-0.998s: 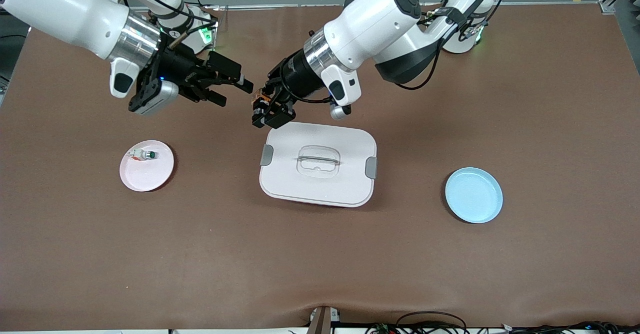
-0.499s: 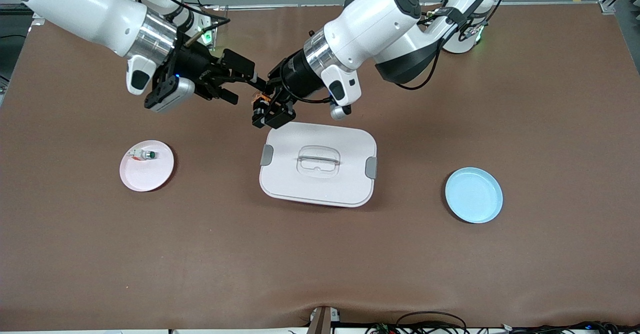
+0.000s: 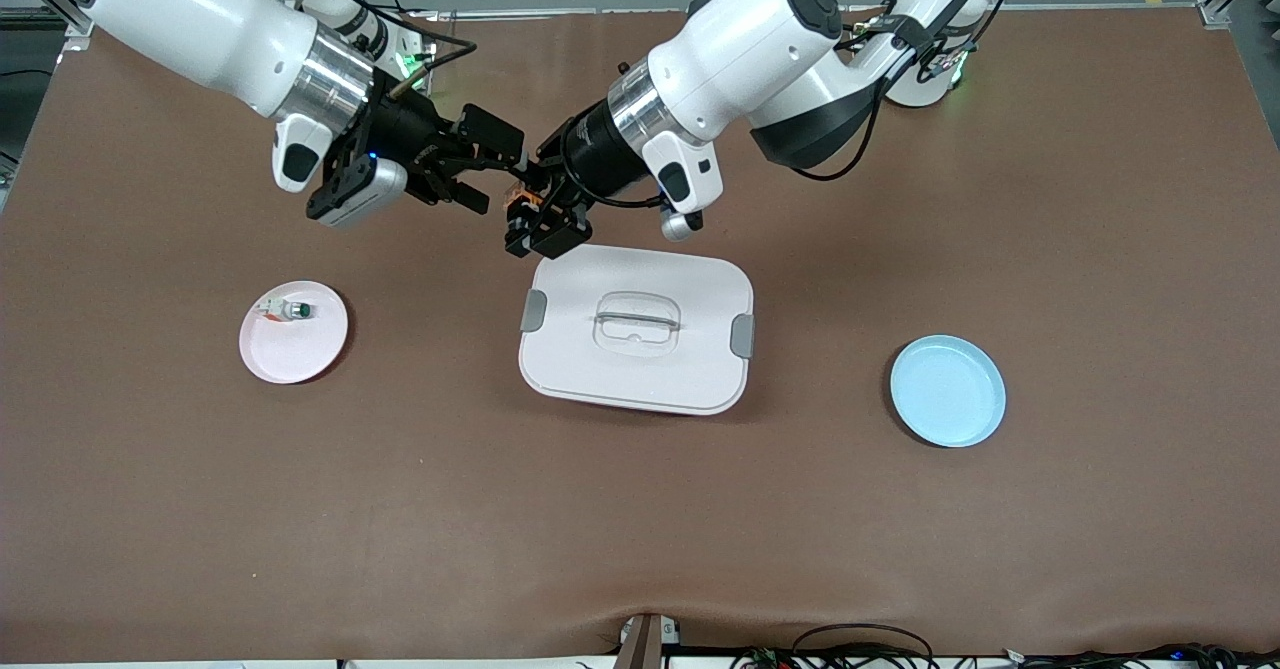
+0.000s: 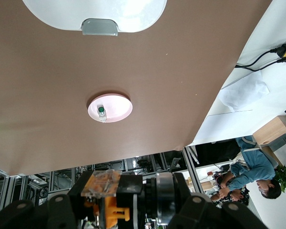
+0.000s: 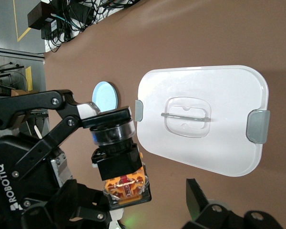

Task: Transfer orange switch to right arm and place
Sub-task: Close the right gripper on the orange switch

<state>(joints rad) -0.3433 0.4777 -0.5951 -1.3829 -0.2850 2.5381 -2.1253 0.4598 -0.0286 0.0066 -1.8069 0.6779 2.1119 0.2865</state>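
While my two arms meet in the air over the table (image 3: 1100, 199), just above the lidded white box's (image 3: 637, 331) edge nearest the robot bases, I see wide bare brown surface all around it. My left gripper (image 3: 528, 221) is clamped on the orange switch (image 5: 126, 187), held off the table. My right gripper (image 3: 488, 171) has its fingers spread wide, one on each side of the switch, not squeezing it. On the pink plate (image 3: 294, 333), toward the right arm's end, lies the white switch with a green cap (image 3: 287, 311). A blue plate (image 3: 947, 390) sits toward the left arm's end.
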